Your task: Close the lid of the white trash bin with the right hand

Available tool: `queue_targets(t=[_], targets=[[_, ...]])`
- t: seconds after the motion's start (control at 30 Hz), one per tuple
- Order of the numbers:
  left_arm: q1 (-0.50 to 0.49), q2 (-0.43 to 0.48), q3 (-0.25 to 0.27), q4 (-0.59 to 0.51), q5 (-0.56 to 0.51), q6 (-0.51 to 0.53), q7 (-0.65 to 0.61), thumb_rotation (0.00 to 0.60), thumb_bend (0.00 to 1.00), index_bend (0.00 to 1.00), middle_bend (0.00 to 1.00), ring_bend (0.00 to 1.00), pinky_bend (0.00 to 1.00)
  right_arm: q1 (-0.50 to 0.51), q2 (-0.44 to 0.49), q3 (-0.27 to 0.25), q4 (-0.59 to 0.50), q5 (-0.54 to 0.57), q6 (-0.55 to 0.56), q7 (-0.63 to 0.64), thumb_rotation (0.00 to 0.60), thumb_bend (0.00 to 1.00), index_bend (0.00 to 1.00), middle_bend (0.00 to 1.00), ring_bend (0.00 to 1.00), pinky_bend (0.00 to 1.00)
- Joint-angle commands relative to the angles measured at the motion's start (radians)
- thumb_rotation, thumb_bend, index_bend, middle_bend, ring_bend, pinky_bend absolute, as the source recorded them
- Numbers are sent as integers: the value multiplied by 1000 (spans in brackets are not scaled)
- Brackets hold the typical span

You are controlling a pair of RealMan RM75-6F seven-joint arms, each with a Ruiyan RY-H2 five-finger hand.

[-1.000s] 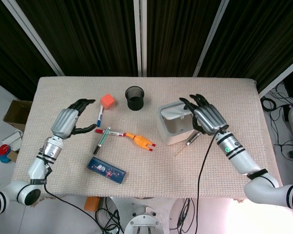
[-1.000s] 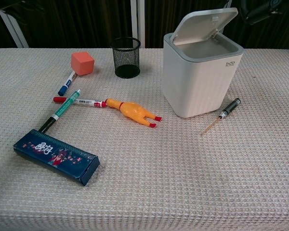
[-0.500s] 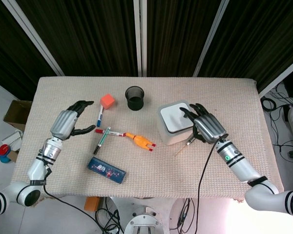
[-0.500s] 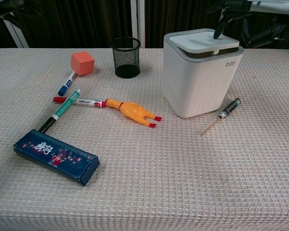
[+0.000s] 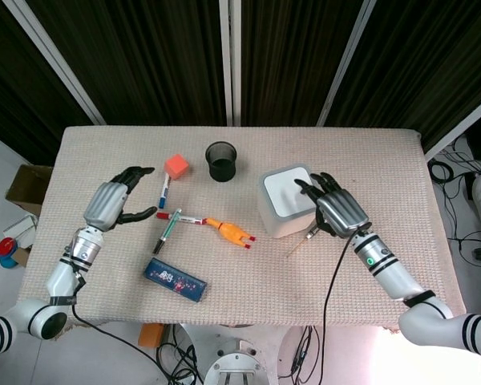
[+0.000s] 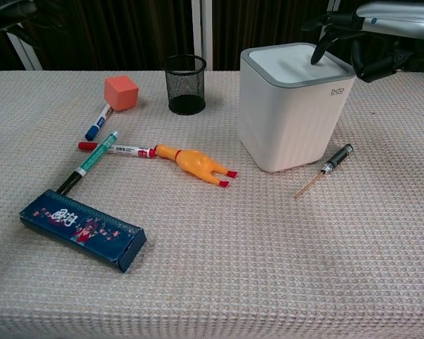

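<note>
Lid (image 6: 291, 62) now flat on the white trash bin (image 6: 291, 120) (raised 1 s ago), right hand (image 5: 337, 210) fingers spread, gripping nothing: closure looks complete.

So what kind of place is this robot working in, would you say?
Probably a lab or robot test room, not a home. The table wears a beige waffle-weave cloth, dark curtains hang behind it, and loose cables and a cardboard box lie on the floor. The props, such as the white trash bin, look staged.
</note>
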Motion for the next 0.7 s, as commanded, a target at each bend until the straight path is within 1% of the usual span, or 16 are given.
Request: queue_targets(t=[0.03, 0.23, 0.3, 0.43, 0.5, 0.53, 0.57, 0.6, 0.67, 0.7], targets=[[0, -2, 1, 2, 0, -1, -1, 42, 69, 130, 158, 98, 229, 2, -4, -1, 5, 3, -7, -2, 600, 1000, 0, 246, 0, 0], [2, 1, 0, 5, 0, 1, -2, 43, 69, 129, 158, 99, 229, 2, -11, 1, 12, -3, -7, -4, 600, 1000, 0, 242, 0, 0], [4, 6, -3, 4, 1, 6, -2, 43, 69, 129, 158, 99, 229, -4, -10, 7, 9, -20, 15, 3, 600, 1000, 0, 213, 0, 0], [12, 19, 1, -1, 13, 23, 13, 43, 69, 130, 158, 99, 229, -34, -6, 14, 12, -109, 110, 43, 599, 1000, 0, 94, 0, 0], [21, 30, 12, -1, 33, 42, 43, 45, 69, 129, 158, 98, 229, -64, 0, 6, 17, -161, 178, 66, 598, 1000, 0, 49, 0, 0], [29, 39, 22, -2, 46, 56, 64, 42, 69, 129, 158, 98, 229, -87, 11, -6, 14, -182, 211, 70, 597, 993, 0, 36, 0, 0], [38, 46, 30, -5, 56, 69, 80, 42, 68, 129, 158, 98, 229, -107, 22, -18, 10, -197, 236, 68, 596, 971, 0, 21, 0, 0], [48, 55, 40, -9, 66, 83, 97, 42, 68, 129, 158, 99, 229, -131, 33, -33, 7, -211, 264, 65, 593, 912, 0, 4, 0, 0], [82, 81, 68, -26, 87, 121, 140, 41, 68, 129, 158, 99, 229, -198, 59, -76, 6, -240, 336, 46, 587, 756, 0, 0, 0, 0], [97, 91, 79, -35, 96, 138, 157, 38, 68, 129, 158, 98, 229, -226, 66, -93, 9, -253, 368, 38, 586, 648, 0, 0, 0, 0]])
